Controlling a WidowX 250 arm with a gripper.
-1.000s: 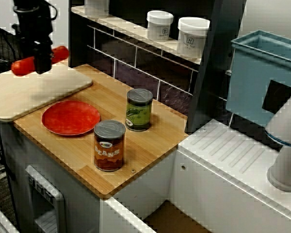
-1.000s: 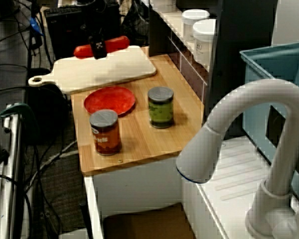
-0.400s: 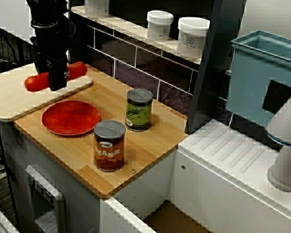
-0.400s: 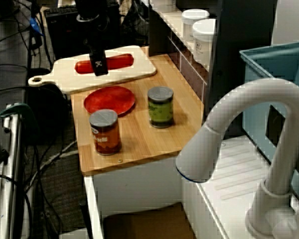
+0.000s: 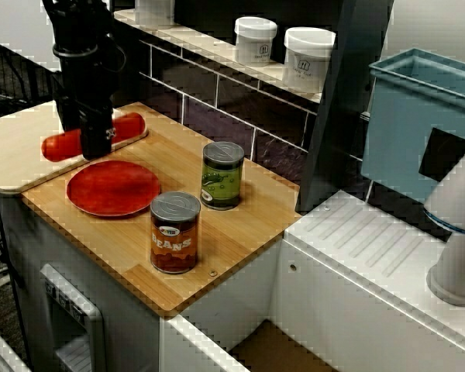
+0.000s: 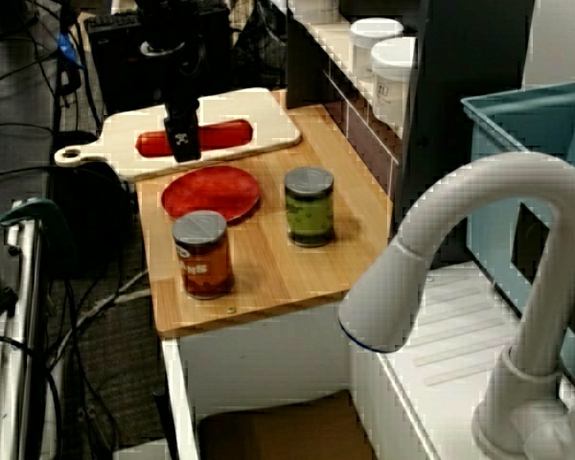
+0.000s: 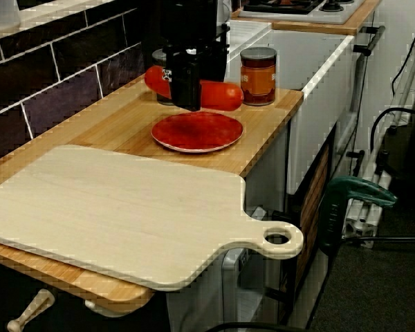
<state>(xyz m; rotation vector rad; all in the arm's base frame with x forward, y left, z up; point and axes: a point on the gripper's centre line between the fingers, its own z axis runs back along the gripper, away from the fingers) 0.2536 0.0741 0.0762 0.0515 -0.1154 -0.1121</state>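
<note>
A long red sausage (image 5: 58,145) hangs level in the air, with my black gripper (image 5: 95,143) shut across its middle. In the view from the counter's front it sits over the cutting board's (image 5: 15,159) near corner, just behind the red plate (image 5: 112,187). The view past the faucet shows the gripper (image 6: 184,144) and sausage (image 6: 225,134) over the board (image 6: 259,120), a little behind the plate (image 6: 211,192). Along the cutting board (image 7: 124,207), the sausage (image 7: 221,95) floats above the plate's (image 7: 197,131) far side, held by the gripper (image 7: 185,97).
A beans can (image 5: 174,232) and a green can (image 5: 222,175) stand on the wooden counter right of the plate. Two white tubs (image 5: 308,58) sit on the back shelf. A blue bin (image 5: 418,124) and a white faucet (image 6: 460,249) are at the right.
The gripper has carried the sausage from farther back over the board toward the plate, and lower.
</note>
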